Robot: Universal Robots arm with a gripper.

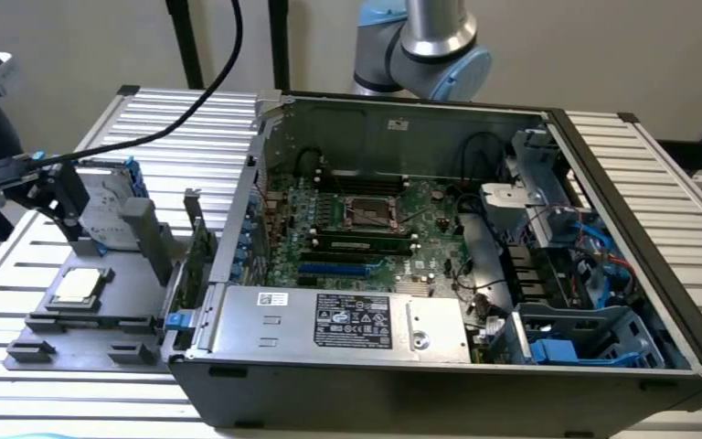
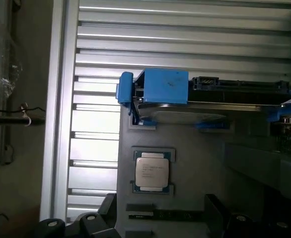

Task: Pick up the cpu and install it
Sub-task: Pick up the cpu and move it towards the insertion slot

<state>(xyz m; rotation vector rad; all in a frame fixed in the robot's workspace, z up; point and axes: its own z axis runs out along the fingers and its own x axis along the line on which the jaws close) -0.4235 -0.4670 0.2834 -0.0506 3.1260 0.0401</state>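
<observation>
The cpu (image 1: 77, 285) lies flat in a square recess of the grey fixture tray (image 1: 34, 343), on the slatted table at the exterior view's left. In the wrist view the cpu (image 2: 152, 170) shows its silver top with printed text. My gripper (image 1: 58, 206) hangs above the tray, higher than the chip and clear of it. Its two dark fingers (image 2: 106, 218) stand wide apart with nothing between them, so my gripper (image 2: 163, 220) is open. The bare CPU socket (image 1: 372, 212) sits on the motherboard inside the open computer case (image 1: 643, 229).
A hard drive in a blue-edged frame (image 2: 210, 91) stands on edge in the tray just beyond the cpu; it shows as the hard drive (image 1: 107, 206) in the exterior view. A silver power supply box (image 1: 339, 320) fills the case's near side. A black cable (image 1: 193, 101) runs to my wrist.
</observation>
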